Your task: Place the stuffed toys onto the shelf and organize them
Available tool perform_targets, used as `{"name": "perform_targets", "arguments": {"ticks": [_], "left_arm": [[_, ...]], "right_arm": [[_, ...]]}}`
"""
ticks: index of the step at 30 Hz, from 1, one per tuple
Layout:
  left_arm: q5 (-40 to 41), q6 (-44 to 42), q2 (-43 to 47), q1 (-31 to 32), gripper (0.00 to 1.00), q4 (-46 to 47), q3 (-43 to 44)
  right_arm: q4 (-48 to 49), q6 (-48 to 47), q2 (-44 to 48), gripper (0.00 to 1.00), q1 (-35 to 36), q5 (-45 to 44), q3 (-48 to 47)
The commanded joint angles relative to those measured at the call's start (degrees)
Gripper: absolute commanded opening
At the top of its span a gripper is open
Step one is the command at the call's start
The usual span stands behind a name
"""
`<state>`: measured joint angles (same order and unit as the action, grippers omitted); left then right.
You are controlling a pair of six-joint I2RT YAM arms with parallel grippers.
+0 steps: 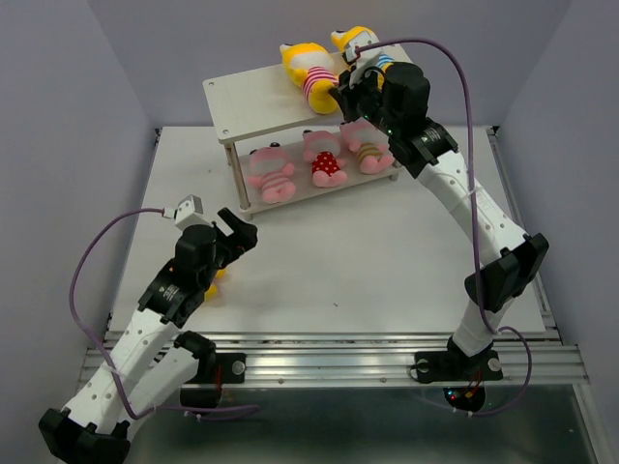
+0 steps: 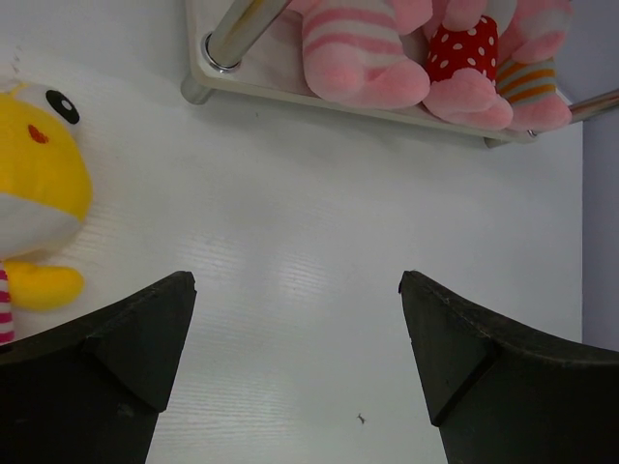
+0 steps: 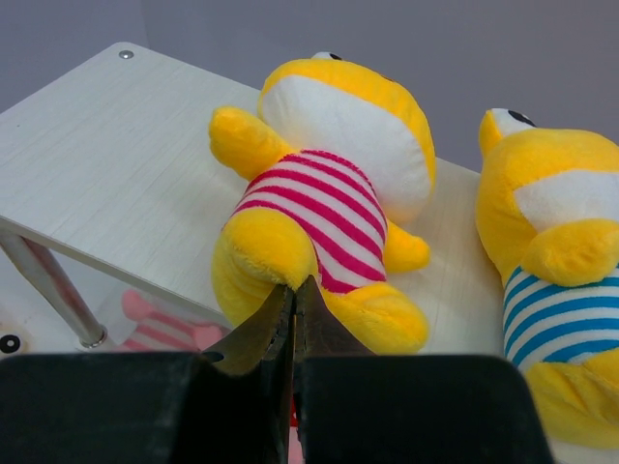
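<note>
The shelf [image 1: 251, 97] stands at the back. Its top board [image 3: 116, 164] holds a yellow toy in pink stripes [image 1: 309, 70] [image 3: 329, 184] and a yellow toy in blue stripes [image 1: 360, 46] [image 3: 561, 251]. Three pink toys [image 1: 271, 174] [image 1: 327, 162] [image 1: 369, 152] sit on the lower board, also showing in the left wrist view [image 2: 363, 58]. A third yellow toy [image 1: 218, 282] [image 2: 39, 193] lies on the table, mostly hidden under my left arm. My left gripper [image 1: 242, 230] [image 2: 297, 290] is open and empty over bare table. My right gripper [image 1: 340, 97] [image 3: 293, 287] is shut, its tips touching the pink-striped yellow toy between its legs.
The shelf's metal front leg [image 2: 237, 29] and lower board edge [image 2: 290, 92] are just ahead of my left gripper. The left half of the top board is bare. A purple cable [image 1: 455, 68] loops above the right arm. Grey walls close in the white table [image 1: 387, 261].
</note>
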<state>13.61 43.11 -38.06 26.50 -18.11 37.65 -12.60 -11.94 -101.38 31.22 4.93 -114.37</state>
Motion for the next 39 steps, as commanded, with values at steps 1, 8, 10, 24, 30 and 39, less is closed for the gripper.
{"name": "perform_targets", "arguments": {"ticks": [1, 8, 10, 24, 30, 39], "left_arm": [[1.4, 0.0, 0.8, -0.2, 0.99, -0.1, 0.9], [1.4, 0.1, 0.9, -0.1, 0.99, -0.3, 1.0], [1.5, 0.1, 1.0, -0.2, 0.99, -0.3, 1.0], [1.4, 0.3, 1.1, -0.2, 0.99, -0.3, 1.0], [1.5, 0.4, 1.1, -0.2, 0.99, -0.7, 1.3], [2.2, 1.9, 1.4, -0.2, 0.99, -3.7, 2.5]], "right_arm": [[3.4, -0.3, 1.7, 0.01, 0.5, -0.7, 0.4], [3.5, -0.2, 2.2, 0.13, 0.5, -0.9, 0.5], [3.5, -0.4, 2.4, 0.21, 0.5, -1.0, 0.6], [4.3, -0.1, 4.4, 0.43, 0.5, 0.7, 2.4], [4.6, 0.1, 5.8, 0.51, 0.5, 2.3, 2.7], [4.9, 1.5, 9.0, 0.70, 0.5, 7.9, 3.0]]}}
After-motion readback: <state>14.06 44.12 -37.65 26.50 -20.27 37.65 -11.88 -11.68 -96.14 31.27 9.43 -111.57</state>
